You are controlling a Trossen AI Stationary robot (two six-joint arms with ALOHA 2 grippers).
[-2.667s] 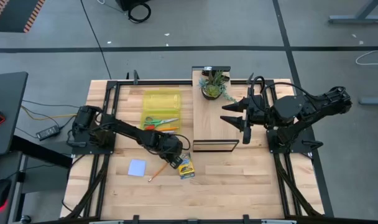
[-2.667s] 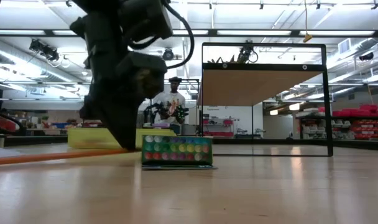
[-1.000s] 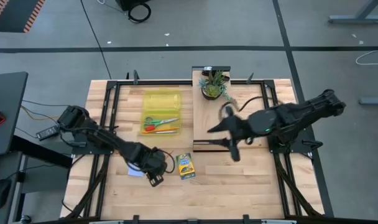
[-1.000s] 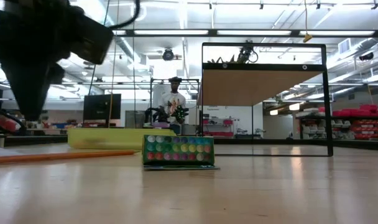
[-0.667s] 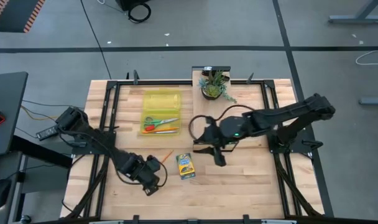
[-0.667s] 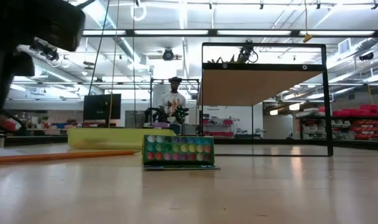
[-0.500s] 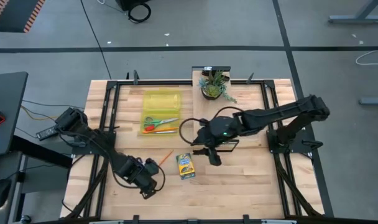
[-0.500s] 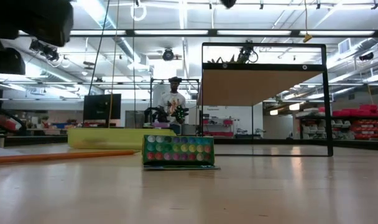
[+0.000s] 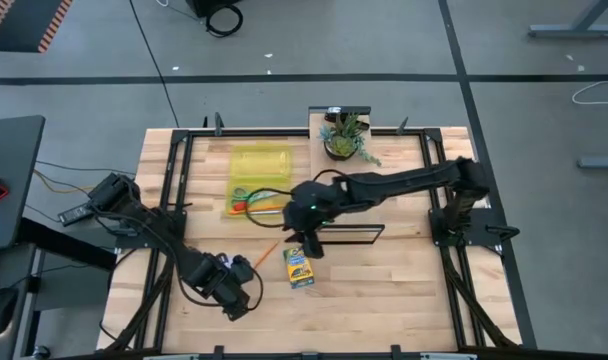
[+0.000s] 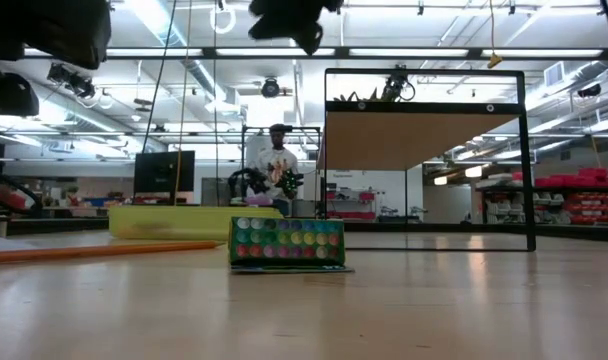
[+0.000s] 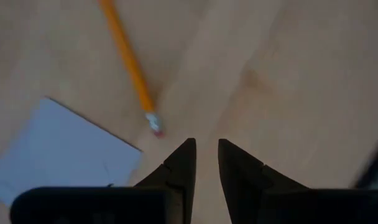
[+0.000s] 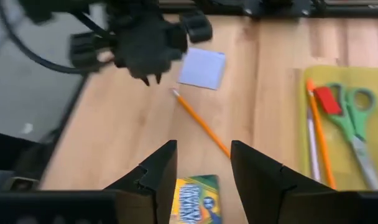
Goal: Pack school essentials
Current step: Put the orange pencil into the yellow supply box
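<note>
A green-and-yellow crayon box (image 9: 298, 268) lies flat on the table, and my right gripper (image 9: 309, 247) hangs open above its far end (image 12: 195, 198), touching nothing. An orange pencil (image 12: 201, 127) lies slantwise beside the box. A pale blue notepad (image 12: 202, 67) lies past the pencil. My left gripper (image 11: 206, 143) points down at bare table next to the notepad (image 11: 58, 155) and the pencil's eraser end (image 11: 155, 123); only a narrow gap shows between its fingers. Scissors (image 12: 354, 134), a small red block (image 12: 327, 99) and a second pencil (image 12: 319, 134) lie in the yellow tray (image 9: 259, 165).
A light wooden board (image 9: 349, 190) on a black frame stands right of the tray, with a potted plant (image 9: 342, 135) at its far end. Bare tabletop stretches along the near edge and to the right of the crayon box. A person (image 10: 277, 165) stands in the room beyond the table.
My right gripper has swung from above the wooden board toward the table's left and near edge. It has come down until it hangs over the crayon box. My left gripper has drawn back toward the near edge, away from the crayon box.
</note>
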